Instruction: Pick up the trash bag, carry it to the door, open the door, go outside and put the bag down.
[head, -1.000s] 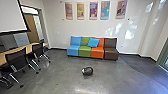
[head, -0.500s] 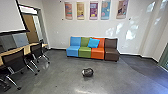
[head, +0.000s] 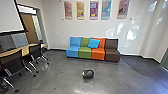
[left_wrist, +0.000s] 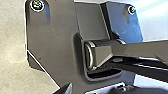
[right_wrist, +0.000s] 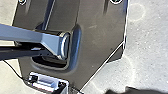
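While the head view takes in the room, a rounded dark bundle, probably the trash bag, lies on the smooth grey floor, in front of a blocky sofa in blue, green, orange and brown. Mesh-backed chairs stand by a table. In the left wrist view, the robot's dark plate has rounded corners; in the right wrist view, pale speckled floor lies beside it. Whether either gripper is released, clenched or grasping, I cannot tell.
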